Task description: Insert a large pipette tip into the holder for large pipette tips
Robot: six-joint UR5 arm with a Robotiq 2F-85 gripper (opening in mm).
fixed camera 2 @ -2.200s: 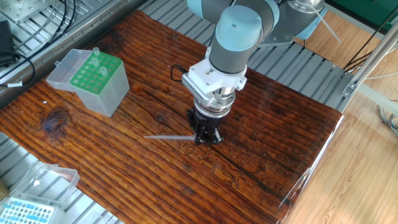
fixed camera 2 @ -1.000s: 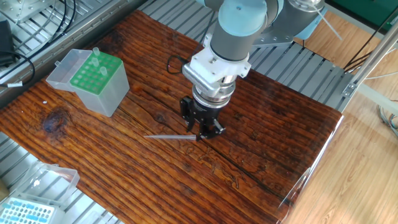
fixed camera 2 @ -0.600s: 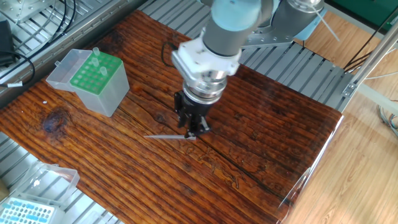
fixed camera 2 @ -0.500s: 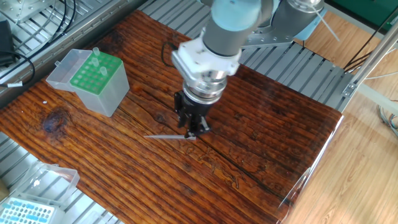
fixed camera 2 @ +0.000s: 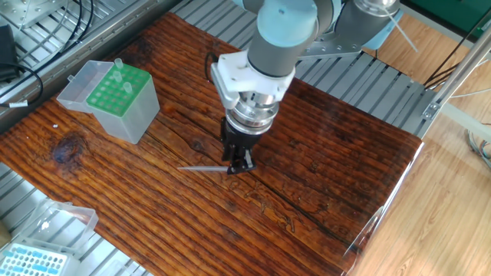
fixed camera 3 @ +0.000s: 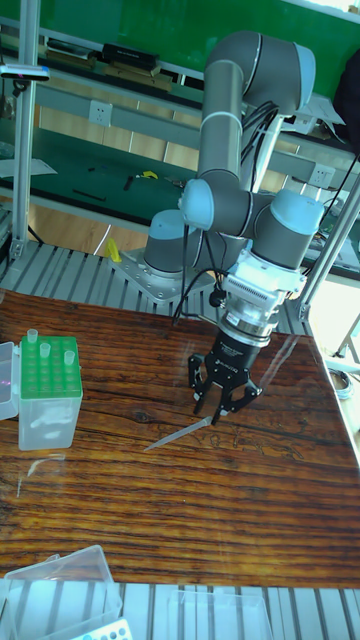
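The large pipette tip (fixed camera 2: 205, 169) lies flat on the wooden table, its fine point to the left; it also shows in the tall fixed view (fixed camera 3: 178, 434). My gripper (fixed camera 2: 238, 163) (fixed camera 3: 221, 407) stands upright over the tip's wide right end, open, with fingers low on either side of that end and nothing gripped. The holder for large pipette tips (fixed camera 2: 116, 97) (fixed camera 3: 47, 378) sits far to the left, green top plate showing and clear lid folded open. A few tips stand upright in its holes.
A flatter box with a light blue grid top (fixed camera 2: 32, 262) and its clear lid (fixed camera 2: 60, 218) sit at the near left corner. Cables (fixed camera 2: 19, 73) lie beyond the holder. The table's right edge (fixed camera 2: 383, 215) drops off to the floor.
The gripper has shifted left along the table and turned about its axis, ending over the tip's wide end. The tip and the holder have stayed where they were.
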